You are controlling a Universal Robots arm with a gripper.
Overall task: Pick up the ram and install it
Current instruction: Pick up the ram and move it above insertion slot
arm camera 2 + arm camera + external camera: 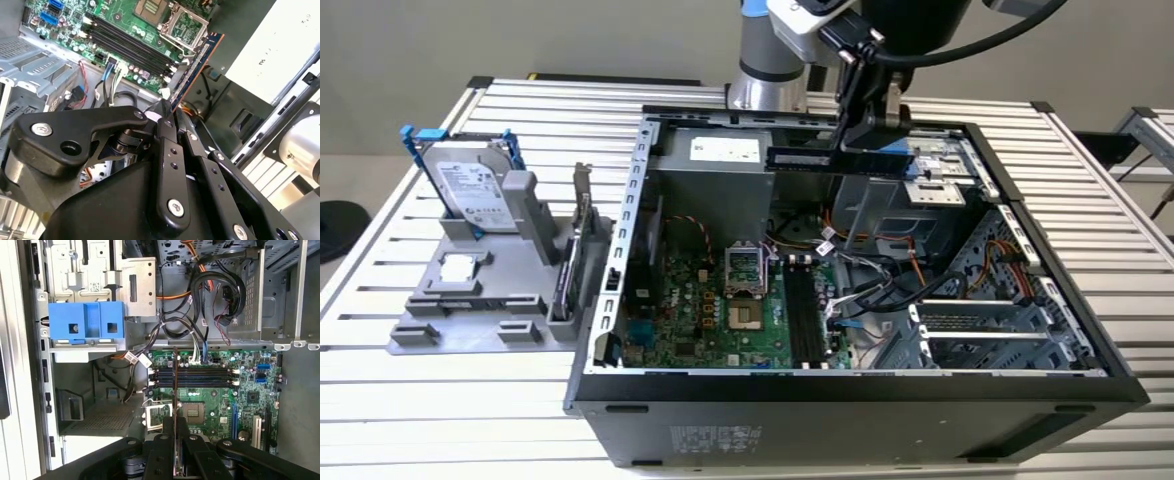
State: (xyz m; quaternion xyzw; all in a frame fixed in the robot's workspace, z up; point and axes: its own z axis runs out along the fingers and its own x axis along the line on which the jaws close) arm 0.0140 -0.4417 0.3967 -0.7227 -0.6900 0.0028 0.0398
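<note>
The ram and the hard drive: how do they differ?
The ram is a thin dark stick; the hard drive is a broad silver box with blue rails. The ram hangs in the hand above the open computer case; the hard drive stands in a grey stand outside it. Neither is installed.

No print here can be read. A white label [724,149] sits on the power supply [707,172], near the jaws of the gripper [873,143]; its marks are too small to make out. The ram [807,157] clamped in those jaws shows no legible lettering. Well apart from the jaws, the printed face of the hard drive [471,187] and a sticker [720,437] on the computer case [854,420] are equally unreadable.
</note>
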